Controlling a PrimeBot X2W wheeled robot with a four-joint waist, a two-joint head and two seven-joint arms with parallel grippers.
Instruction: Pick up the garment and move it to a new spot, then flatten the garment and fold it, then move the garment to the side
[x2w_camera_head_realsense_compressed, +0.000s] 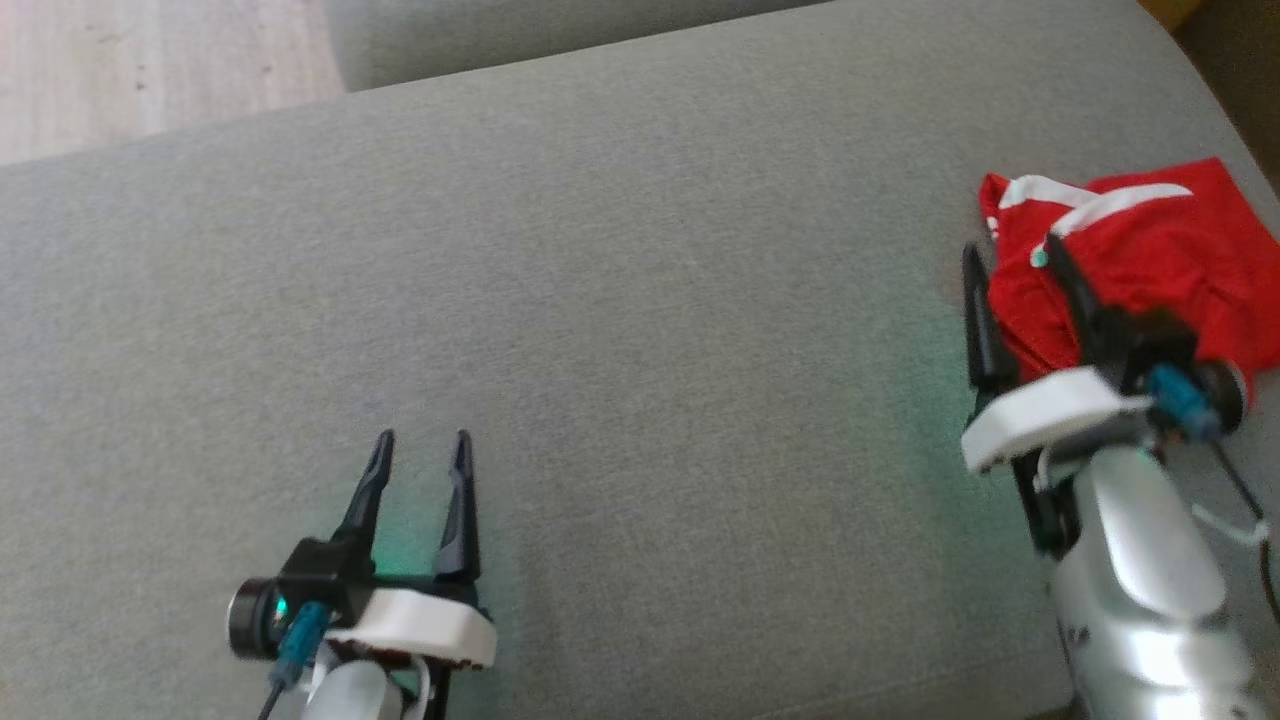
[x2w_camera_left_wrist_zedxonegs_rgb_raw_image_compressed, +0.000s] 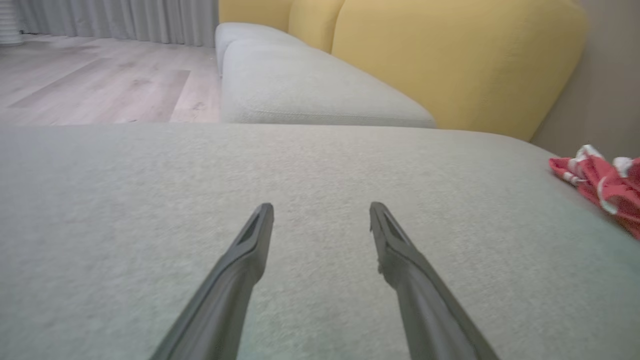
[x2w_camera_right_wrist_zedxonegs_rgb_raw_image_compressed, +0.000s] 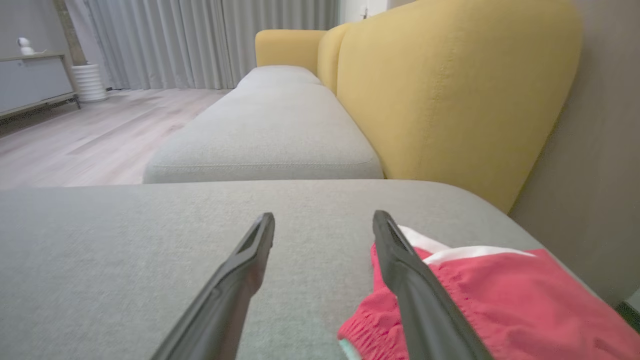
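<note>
A red garment with white trim lies bunched at the right end of the grey cushion. In the left wrist view the garment shows at the far right edge. My right gripper is open at the garment's left edge: one finger hovers over the red cloth, the other over bare cushion. Nothing is between its fingers. My left gripper is open over bare cushion at the lower left, far from the garment, and its fingers hold nothing.
The grey cushion is a wide flat sofa seat. A second grey seat and yellow backrests lie beyond it. Wooden floor shows past the far left edge. A wall stands close to the garment's right side.
</note>
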